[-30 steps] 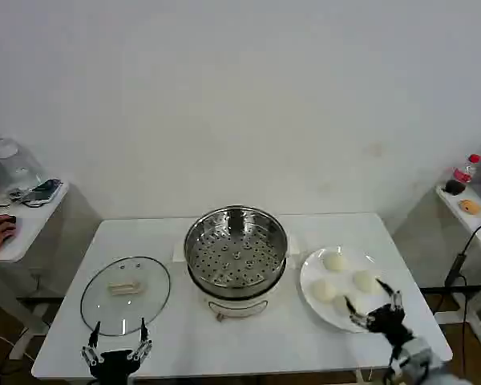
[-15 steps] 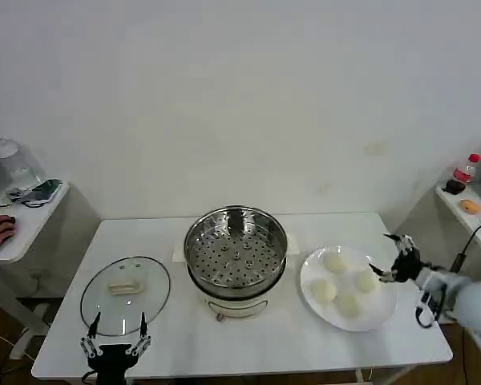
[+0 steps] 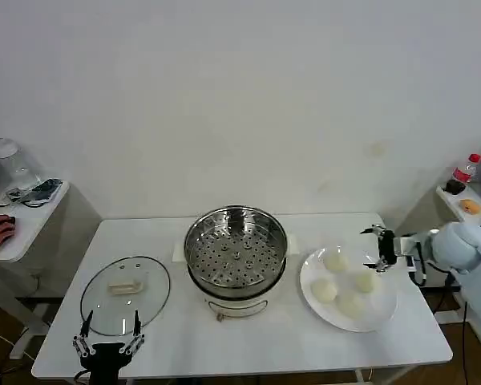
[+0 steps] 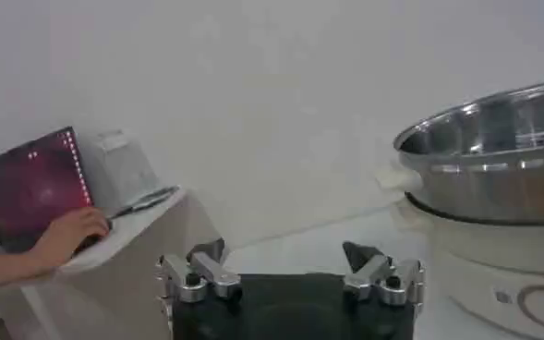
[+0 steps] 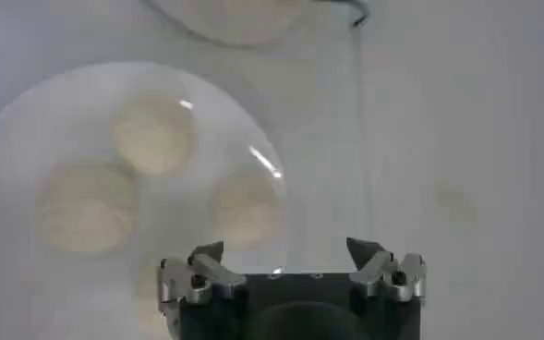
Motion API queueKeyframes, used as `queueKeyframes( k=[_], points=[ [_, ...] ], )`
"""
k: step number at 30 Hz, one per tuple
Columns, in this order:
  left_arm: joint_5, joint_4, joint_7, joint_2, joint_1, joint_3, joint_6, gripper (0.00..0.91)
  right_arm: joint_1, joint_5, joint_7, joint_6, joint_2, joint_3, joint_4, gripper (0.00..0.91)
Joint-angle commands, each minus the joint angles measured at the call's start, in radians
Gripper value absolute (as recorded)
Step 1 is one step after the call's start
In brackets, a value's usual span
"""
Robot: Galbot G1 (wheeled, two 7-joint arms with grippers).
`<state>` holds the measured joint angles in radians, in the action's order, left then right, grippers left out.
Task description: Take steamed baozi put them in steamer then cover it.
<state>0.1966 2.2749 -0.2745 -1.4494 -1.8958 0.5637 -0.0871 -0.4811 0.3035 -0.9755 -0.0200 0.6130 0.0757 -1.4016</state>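
Off-white steamed baozi (image 3: 337,283) beneath open right hand (image 3: 374,250)

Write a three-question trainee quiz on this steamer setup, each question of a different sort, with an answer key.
1. True or false: the steamer already holds one steamed baozi.
2. Multiple choice: where does the glass lid lie? A) on the steamer B) flat on the table, on the robot's left of the steamer C) on the white plate
3. Fill in: the right gripper hovers open by the far right rim of the ____.

Key:
1. False: all four buns sit on the plate; the perforated tray is bare.
2. B; the left gripper waits open at the table's near edge.
3. white plate
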Motion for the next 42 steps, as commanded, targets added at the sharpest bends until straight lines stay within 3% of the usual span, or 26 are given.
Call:
queueKeyframes(
  k=[1,5,10,28,42],
  points=[
    [0.008,0.009,0.008,-0.003,0.002,0.010,-0.003,0.907,0.319,0.027,-0.143,-0.043,0.124,0.364,0.265,0.907],
    [0.003,0.018,0.012,-0.003,0.006,0.021,-0.011,0.907,0.335,0.060,-0.144,-0.043,0.162,0.402,0.312,0.907],
    [0.002,0.018,0.014,-0.003,0.010,0.027,-0.013,0.907,0.342,0.041,-0.102,-0.023,0.210,0.409,0.365,0.907],
    [-0.009,0.009,0.013,-0.001,0.013,0.047,-0.013,0.907,0.347,0.089,-0.061,0.003,0.292,0.431,0.452,0.907],
    [-0.009,0.017,0.011,-0.004,0.009,0.047,-0.011,0.907,0.338,0.106,-0.055,0.017,0.304,0.433,0.458,0.635]
  ],
)
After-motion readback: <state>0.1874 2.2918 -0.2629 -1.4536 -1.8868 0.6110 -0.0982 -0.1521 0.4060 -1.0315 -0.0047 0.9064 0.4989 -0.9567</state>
